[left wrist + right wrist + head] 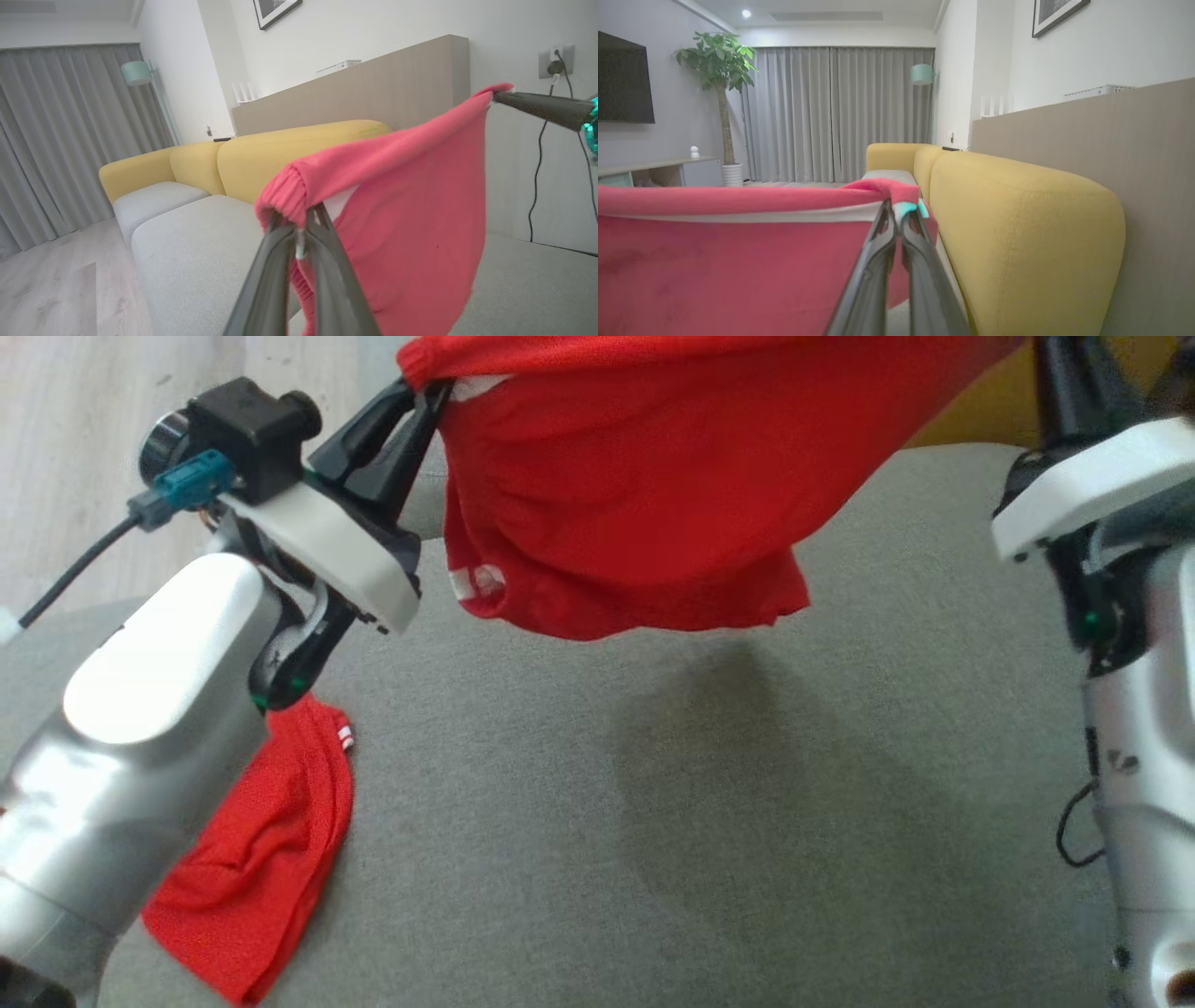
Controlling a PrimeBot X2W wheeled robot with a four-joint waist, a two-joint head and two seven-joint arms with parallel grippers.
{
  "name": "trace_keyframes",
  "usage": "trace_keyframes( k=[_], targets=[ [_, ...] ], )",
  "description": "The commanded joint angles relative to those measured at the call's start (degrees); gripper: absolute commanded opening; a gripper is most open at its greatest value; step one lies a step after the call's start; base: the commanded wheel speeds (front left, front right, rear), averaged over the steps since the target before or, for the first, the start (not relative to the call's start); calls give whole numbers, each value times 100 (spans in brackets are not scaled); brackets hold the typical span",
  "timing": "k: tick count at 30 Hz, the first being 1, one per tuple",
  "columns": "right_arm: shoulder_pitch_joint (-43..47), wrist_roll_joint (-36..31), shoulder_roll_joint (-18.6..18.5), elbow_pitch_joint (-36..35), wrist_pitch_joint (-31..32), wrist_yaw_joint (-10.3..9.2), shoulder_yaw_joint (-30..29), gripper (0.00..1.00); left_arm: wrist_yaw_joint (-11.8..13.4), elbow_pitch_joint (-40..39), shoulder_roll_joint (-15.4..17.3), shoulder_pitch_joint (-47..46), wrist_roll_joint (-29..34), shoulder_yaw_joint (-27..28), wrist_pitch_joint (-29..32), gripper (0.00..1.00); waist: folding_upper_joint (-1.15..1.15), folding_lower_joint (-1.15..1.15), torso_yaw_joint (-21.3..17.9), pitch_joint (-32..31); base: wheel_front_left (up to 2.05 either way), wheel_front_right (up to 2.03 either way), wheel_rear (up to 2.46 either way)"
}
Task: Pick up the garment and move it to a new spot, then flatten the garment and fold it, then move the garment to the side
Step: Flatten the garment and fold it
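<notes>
The robot's left gripper [428, 394] pinches one top corner of a red garment [635, 495], its two dark fingers pressed together on the gathered hem. Below that arm, toward the near left edge of the grey sofa seat [747, 803], a flat piece of red cloth [261, 840] with a white stripe lies on the cushion. Whether it is part of the lifted garment cannot be told.

Across the middle, the garment hangs in the air, stretched between both arms over the far part of the seat. Its lower edge sags clear of the cushion and casts a shadow on it.

On the right, the right gripper [900, 221] clamps the opposite top corner, fingers closed on the fabric, near the yellow backrest [1017, 210].

The step in hand appears to be the carry to a new spot, with flattening and folding not yet done. The next move likely calls for both arms to come down together with the top edge kept taut. The lower hem should meet the bare middle of the seat first, so the cloth can be drawn out flat, apart from the red piece at the left.
</notes>
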Motion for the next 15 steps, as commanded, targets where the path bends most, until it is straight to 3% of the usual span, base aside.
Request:
trace_keyframes(
  k=[1,15],
  targets=[
    [-65,-75,30,-105,1,-4,122,0,37,-127,184,-225,-7,249,32,0,0,1,51,-27,0,0,0],
    [740,-148,45,-107,406,-4,310,0,168,-949,520,536,-339,-35,644,0,0,1,67,51,0,0,0]
  ],
)
